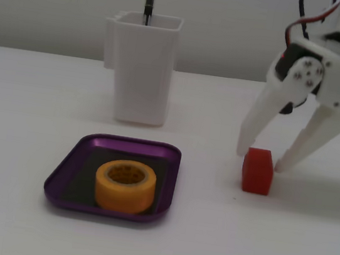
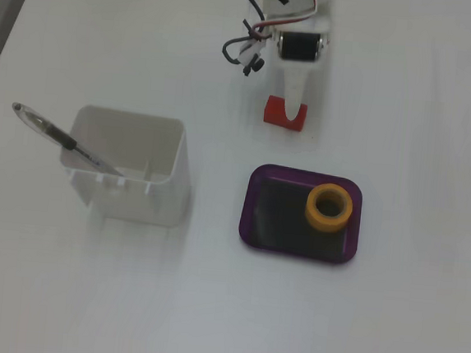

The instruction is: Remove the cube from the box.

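The red cube rests flat on the white table, to the right of the purple box, outside it. My gripper stands open just above and behind the cube, its white fingers spread to either side and clear of it. In the fixed view from above, the cube lies just beyond the box, and the gripper points down over the cube's right part. The box holds only a yellow tape roll.
A tall white container with a pen in it stands behind the box; from above the container sits to the box's left. The tape roll fills the box's right corner. The arm's body and cables hang over the table's right side.
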